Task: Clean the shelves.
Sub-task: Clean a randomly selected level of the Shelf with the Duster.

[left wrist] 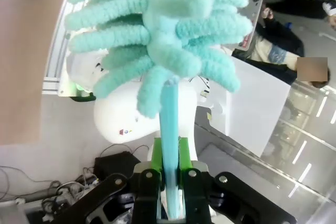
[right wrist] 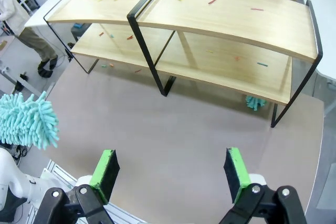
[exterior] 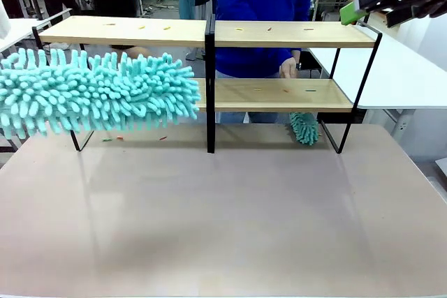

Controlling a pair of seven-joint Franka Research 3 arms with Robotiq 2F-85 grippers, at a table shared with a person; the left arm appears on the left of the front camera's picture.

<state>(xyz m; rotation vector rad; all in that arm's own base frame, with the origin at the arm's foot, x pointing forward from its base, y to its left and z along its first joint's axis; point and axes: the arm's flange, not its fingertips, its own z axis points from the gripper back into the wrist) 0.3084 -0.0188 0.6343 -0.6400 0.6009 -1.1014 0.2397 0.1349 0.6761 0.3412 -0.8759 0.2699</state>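
The shelves (exterior: 126, 31) stand across the far half of the table, two light-wood boards on a black frame with small coloured scraps on both. A big teal fluffy duster (exterior: 98, 95) reaches in from the left in front of the lower left board. In the left wrist view my left gripper (left wrist: 169, 156) is shut on the duster's pale-blue handle (left wrist: 169, 114). My right gripper (right wrist: 170, 174) hangs open and empty, high above the table in front of the shelves (right wrist: 220, 17). In the front view it is at the top right (exterior: 356, 10).
A person in a blue top stands behind the shelves, with one hand (exterior: 288, 68) by the lower right board. A small teal duster (exterior: 304, 128) hangs below that board. A few scraps (exterior: 162, 138) lie on the table under the left half. White tables stand to the right.
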